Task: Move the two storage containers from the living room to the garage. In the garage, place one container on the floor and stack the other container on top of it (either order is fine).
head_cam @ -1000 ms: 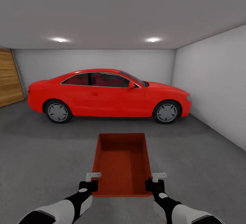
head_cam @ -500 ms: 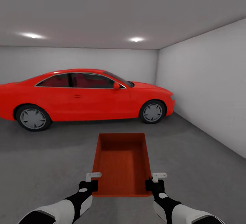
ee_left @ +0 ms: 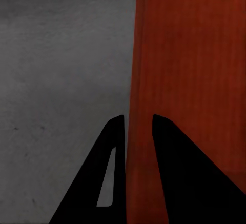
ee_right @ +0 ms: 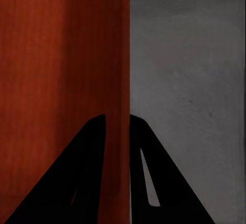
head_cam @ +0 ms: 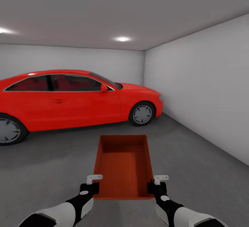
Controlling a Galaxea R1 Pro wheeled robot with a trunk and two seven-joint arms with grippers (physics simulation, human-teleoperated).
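Note:
I carry one orange-red storage container point(head_cam: 123, 166) in front of me, lidless and empty, held above the grey concrete floor point(head_cam: 52, 164) of the garage. My left gripper point(head_cam: 94, 184) is shut on its left wall near the near corner, and my right gripper point(head_cam: 154, 184) is shut on its right wall. In the left wrist view the container wall point(ee_left: 138, 80) passes between the two dark fingers point(ee_left: 110, 178). The right wrist view has the container wall point(ee_right: 118, 70) clamped between the fingers point(ee_right: 148, 178) in the same way.
A red car point(head_cam: 69, 99) stands ahead and to the left, side on. A pale grey wall point(head_cam: 207, 92) runs along the right, meeting the back wall point(head_cam: 86, 61) at a corner. Open concrete lies between me and the car.
The whole head view has swung to the right: the car and back wall slid left, the right wall grew larger. The container and both grippers keep the same place relative to me.

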